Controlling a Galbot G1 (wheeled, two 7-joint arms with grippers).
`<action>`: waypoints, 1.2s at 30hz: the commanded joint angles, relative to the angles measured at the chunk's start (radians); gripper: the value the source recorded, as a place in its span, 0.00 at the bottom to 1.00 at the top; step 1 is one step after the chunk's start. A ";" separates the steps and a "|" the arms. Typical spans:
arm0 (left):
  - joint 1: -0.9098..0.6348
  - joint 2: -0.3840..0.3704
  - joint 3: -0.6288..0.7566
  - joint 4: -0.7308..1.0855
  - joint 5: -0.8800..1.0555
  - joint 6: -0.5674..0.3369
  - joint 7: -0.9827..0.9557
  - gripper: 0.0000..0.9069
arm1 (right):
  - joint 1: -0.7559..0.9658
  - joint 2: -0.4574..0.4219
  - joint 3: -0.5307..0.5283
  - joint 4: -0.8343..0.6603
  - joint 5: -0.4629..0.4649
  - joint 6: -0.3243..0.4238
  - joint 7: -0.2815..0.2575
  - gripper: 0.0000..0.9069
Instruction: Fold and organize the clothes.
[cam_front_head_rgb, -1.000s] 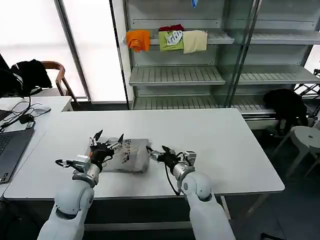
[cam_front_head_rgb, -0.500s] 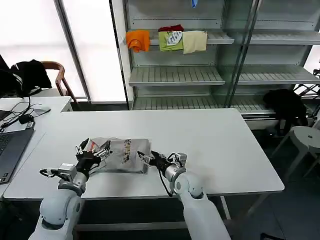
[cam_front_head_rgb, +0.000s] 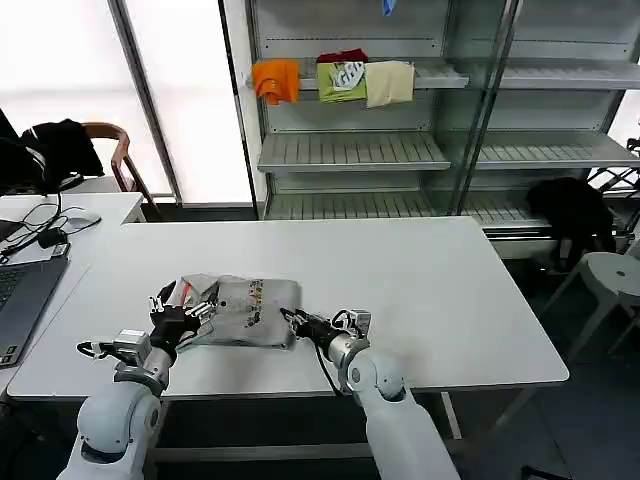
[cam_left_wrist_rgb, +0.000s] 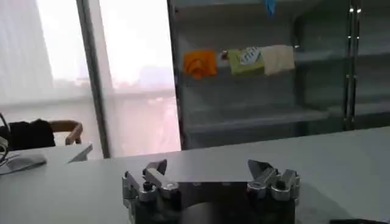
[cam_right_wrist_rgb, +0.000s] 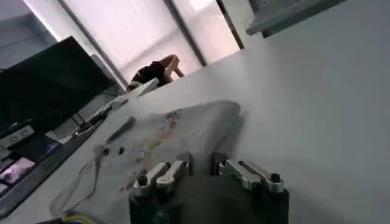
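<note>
Grey and soft, the shirt (cam_front_head_rgb: 240, 310) lies flat on the white desk (cam_front_head_rgb: 420, 280), near the front edge and toward its left end. The left gripper (cam_front_head_rgb: 183, 318) rests at the shirt's left end with its fingers spread apart, holding nothing. The right gripper (cam_front_head_rgb: 297, 325) sits at the shirt's right end, and it pinches the cloth. The shirt looks light and floppy, so it would sag when lifted. The two side edges look like good places to grab.
</note>
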 joint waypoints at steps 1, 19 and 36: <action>0.004 -0.001 -0.007 0.006 -0.003 -0.001 0.001 1.00 | 0.004 0.049 0.020 0.040 -0.006 0.002 0.007 0.00; -0.004 -0.024 0.006 0.027 -0.002 -0.002 0.002 1.00 | -0.065 -0.167 0.140 0.275 0.019 -0.003 0.059 0.00; -0.013 -0.062 0.022 0.030 -0.001 0.017 0.003 1.00 | -0.141 -0.347 0.232 0.284 -0.080 -0.002 0.020 0.00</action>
